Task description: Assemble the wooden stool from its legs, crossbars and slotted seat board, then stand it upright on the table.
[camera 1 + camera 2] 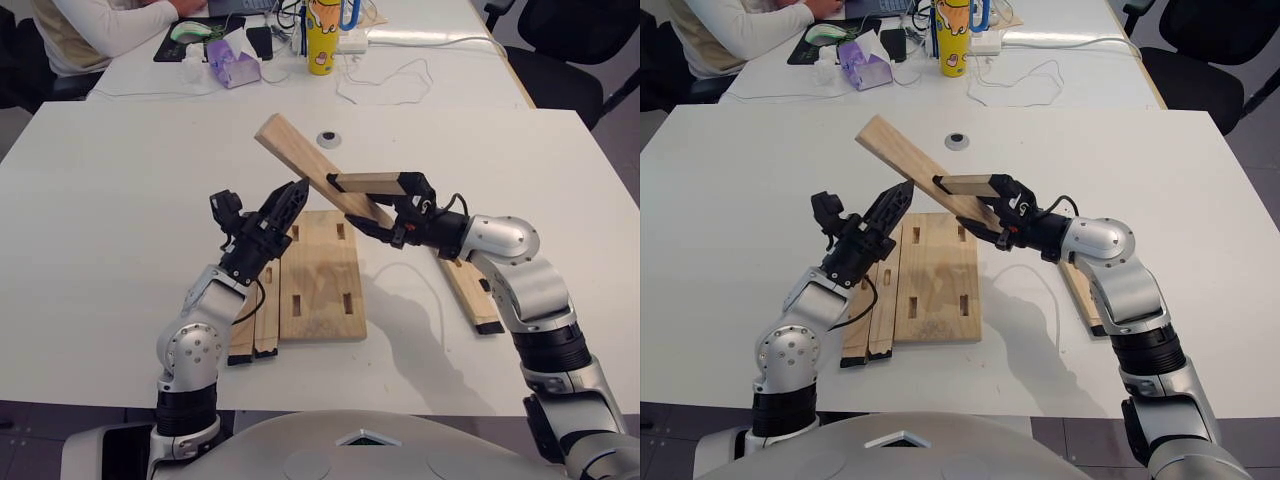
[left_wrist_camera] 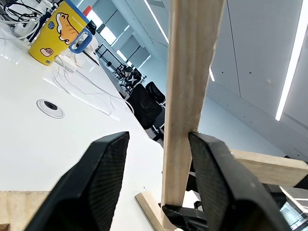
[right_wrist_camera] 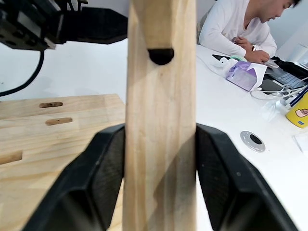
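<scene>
Two robot hands meet above a pale wooden seat board [image 1: 320, 290] with slots, lying flat on the white desk [image 1: 120, 200]. The right hand [image 1: 386, 208] is clamped on a long pale wooden leg [image 1: 295, 150] tilted over the board; the left hand [image 1: 297, 192] has its fingers [image 2: 216, 168] apart, one touching that leg.

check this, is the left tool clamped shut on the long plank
No, the left tool is open: a clear gap shows between the long plank and one of its fingers.

Open-plan ofc: white desks [image 1: 470, 70], swivel chairs [image 1: 575, 45], cables [image 1: 385, 85], mug [image 1: 321, 40], strip lights [image 2: 291, 62] overhead.
</scene>
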Tool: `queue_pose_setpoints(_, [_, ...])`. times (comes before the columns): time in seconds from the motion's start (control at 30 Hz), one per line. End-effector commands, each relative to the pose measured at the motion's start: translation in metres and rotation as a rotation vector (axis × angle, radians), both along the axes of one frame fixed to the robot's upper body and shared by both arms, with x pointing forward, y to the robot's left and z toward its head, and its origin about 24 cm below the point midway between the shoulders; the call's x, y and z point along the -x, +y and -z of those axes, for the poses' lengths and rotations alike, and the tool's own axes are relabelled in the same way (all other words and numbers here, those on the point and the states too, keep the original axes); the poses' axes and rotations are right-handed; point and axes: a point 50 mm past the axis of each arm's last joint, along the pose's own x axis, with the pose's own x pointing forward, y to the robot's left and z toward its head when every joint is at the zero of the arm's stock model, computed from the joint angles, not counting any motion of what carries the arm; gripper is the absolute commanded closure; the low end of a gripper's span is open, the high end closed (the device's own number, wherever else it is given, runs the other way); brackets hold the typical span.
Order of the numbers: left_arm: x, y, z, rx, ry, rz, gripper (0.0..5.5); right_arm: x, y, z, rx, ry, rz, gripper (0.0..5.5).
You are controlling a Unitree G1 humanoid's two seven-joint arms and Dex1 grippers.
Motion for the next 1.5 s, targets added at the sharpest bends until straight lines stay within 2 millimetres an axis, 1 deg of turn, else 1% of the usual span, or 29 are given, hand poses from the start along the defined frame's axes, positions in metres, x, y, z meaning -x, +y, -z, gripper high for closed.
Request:
queue_pose_setpoints(0.03, [-0.002,0.002,-0.014,0.055,-0.045,0.002,3.21,0.001,0.003,0.000,0.025,-0.020,-0.037,3.44])
queue_pose_setpoints(0.27, [0.001,0.003,-0.016,0.082,-0.061,0.043,3.21,0.001,0.003,0.003,0.039,-0.033,-0.039,3.45])
queue_pose_setpoints(0.53, [-0.007,0.008,-0.015,0.077,-0.056,-0.003,3.21,0.002,0.004,0.003,0.036,-0.040,-0.058,3.45])
queue_pose_setpoints(0.57, [-0.008,0.009,-0.015,0.077,-0.056,-0.011,3.38,0.002,0.004,0.003,0.035,-0.038,-0.058,3.45])
queue_pose_setpoints(0.6, [-0.009,0.010,-0.015,0.077,-0.057,-0.019,3.41,0.002,0.003,0.003,0.033,-0.035,-0.057,3.45])
queue_pose_setpoints(0.8, [-0.010,0.011,-0.014,0.086,-0.056,-0.028,4.37,0.001,0.001,0.004,0.027,-0.016,-0.057,3.45])
queue_pose_setpoints(0.97, [-0.011,0.012,-0.013,0.083,-0.046,-0.045,4.43,0.006,0.003,0.006,0.021,0.011,-0.079,3.45])
queue_pose_setpoints(1.2, [-0.014,0.016,-0.011,0.081,-0.025,-0.076,4.45,0.008,0.006,0.002,-0.005,0.045,-0.100,3.45])
queue_pose_setpoints(1.23, [-0.014,0.016,-0.010,0.080,-0.020,-0.084,4.45,0.008,0.006,0.001,-0.011,0.051,-0.105,3.08])
queue_pose_setpoints(1.3, [-0.015,0.019,-0.008,0.072,-0.005,-0.113,4.45,0.008,0.006,-0.002,-0.026,0.055,-0.101,2.85])
queue_pose_setpoints(1.33, [-0.017,0.021,-0.006,0.067,0.009,-0.143,4.45,0.008,0.005,-0.003,-0.029,0.062,-0.105,2.63])
queue_pose_setpoints(1.4, [-0.020,0.027,-0.003,0.069,0.035,-0.198,4.45,0.008,0.001,-0.005,-0.028,0.089,-0.123,2.61])
queue_pose_setpoints(1.5, [-0.023,0.034,-0.002,0.090,0.052,-0.252,4.45,0.014,-0.006,-0.005,0.027,0.169,-0.208,2.61])
